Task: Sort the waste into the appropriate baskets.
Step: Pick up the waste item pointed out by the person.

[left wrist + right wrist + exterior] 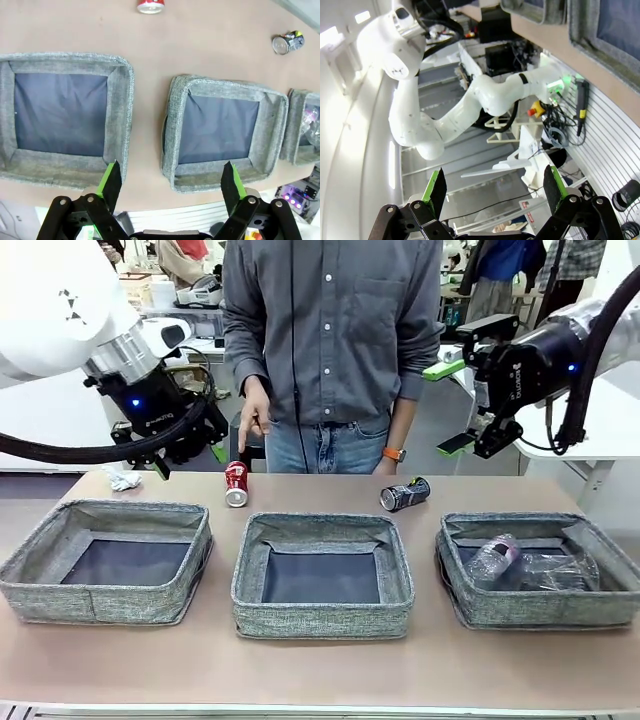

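Clock bearings are read in the front view, 12 o'clock being the far side where the person stands.

1. Light brown table [320,675], shared with a person in a grey shirt.
2. Left grey woven fabric basket [100,605], 9 o'clock of the table; dark bottom bare.
3. Middle grey woven fabric basket [320,622], table centre; dark bottom bare.
4. Right grey woven fabric basket [545,612], 3 o'clock of the table. It holds a clear plastic bottle with a pinkish label [497,558] and, just beside it at 3 o'clock, a second clear plastic bottle [558,570], both lying down.
5. Red drink can [236,483], on its side on the table at 11 o'clock of the middle basket, apart from it.
6. Black-and-silver drink can [404,494], on its side at 1 o'clock of the middle basket.
7. Small white paper wad [123,478], on the table at 12 o'clock of the left basket.
8. Person's hand [255,418], hanging above the red can, not touching it.
9. Left gripper [190,460], above the table's 10 o'clock corner near the wad; jaws spread wide, nothing between them.
10. Right gripper [450,407], raised beyond the table at 1 o'clock; jaws apart, empty.
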`<state>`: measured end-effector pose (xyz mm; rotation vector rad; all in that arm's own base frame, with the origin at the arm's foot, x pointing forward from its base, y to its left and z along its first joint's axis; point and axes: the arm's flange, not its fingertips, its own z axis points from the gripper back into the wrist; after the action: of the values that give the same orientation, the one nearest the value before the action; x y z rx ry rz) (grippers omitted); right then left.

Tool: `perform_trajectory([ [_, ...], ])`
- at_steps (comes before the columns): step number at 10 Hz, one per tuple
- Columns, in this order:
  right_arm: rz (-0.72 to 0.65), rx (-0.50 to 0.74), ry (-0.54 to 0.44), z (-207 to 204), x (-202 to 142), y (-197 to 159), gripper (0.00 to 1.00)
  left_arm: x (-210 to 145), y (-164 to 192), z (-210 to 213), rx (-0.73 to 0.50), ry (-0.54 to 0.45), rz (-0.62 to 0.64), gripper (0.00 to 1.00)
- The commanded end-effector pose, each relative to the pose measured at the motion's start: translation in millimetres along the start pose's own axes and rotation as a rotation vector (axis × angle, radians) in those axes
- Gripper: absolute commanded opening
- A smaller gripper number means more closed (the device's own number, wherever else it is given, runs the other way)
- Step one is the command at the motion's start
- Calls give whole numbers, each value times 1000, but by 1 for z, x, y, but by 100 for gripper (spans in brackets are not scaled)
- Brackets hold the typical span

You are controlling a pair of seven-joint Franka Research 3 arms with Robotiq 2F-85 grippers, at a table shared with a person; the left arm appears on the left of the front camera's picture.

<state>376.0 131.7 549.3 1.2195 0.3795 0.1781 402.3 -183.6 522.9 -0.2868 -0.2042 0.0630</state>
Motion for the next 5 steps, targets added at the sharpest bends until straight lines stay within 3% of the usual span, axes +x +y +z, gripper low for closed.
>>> perform_trajectory([
  [1, -14, 3, -17, -1, 0, 3, 100, 37, -2, -24, -43, 33, 50, 100],
  [3, -14, 3, -17, -1, 0, 3, 100, 75, -4, -54, -16, 39, 2, 100],
  [5, -14, 3, -17, -1, 0, 3, 100, 108, -1, -81, 44, -6, 50, 100],
])
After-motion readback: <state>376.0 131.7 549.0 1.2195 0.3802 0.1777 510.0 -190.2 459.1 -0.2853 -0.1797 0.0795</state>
